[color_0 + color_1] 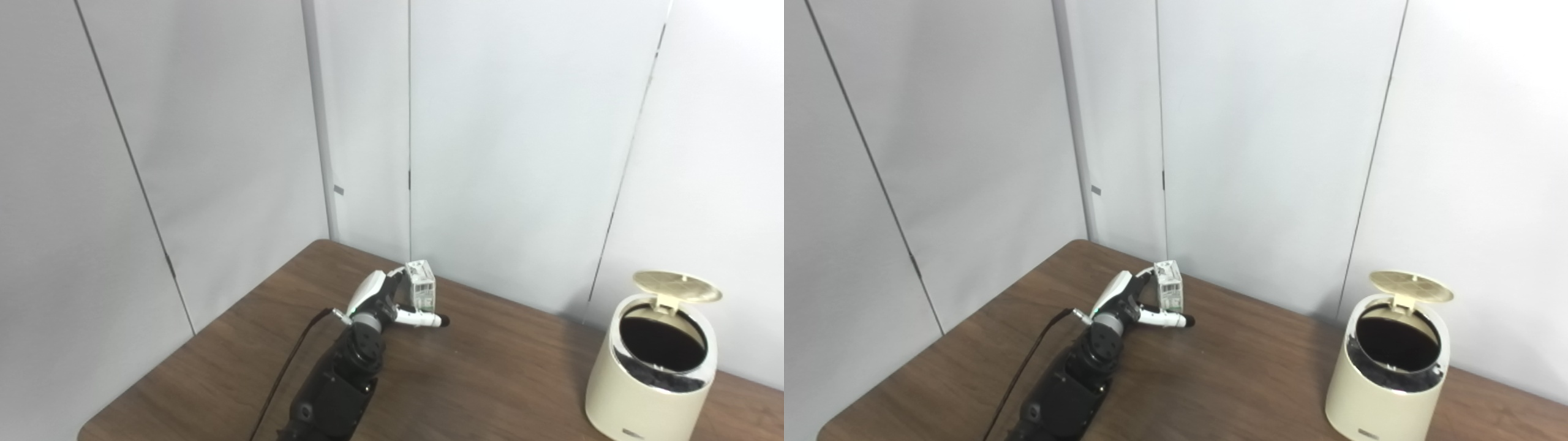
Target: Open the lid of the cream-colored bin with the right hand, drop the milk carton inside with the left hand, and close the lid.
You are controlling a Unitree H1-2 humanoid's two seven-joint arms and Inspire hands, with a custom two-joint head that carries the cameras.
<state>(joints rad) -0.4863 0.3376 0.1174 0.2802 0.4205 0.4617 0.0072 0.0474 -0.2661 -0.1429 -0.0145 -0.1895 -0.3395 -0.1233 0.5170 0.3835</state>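
Observation:
A small white milk carton [421, 285] is held upright in my left hand, above the brown table. My left hand [384, 300] is right beside it on its left. The fingers curve up against the carton's upper left side. The thumb [422, 318] sticks out straight along the carton's base, in front of it. The hand is closed on the carton. The cream-colored bin [643, 392] stands at the right of the table. Its round lid [677, 286] is tipped up and the dark inside shows. My right hand is out of view.
The table's [502, 380] left edge runs diagonally from the back corner to the front. Grey wall panels stand behind the carton and the bin. A dark cable [288, 367] runs along my left forearm.

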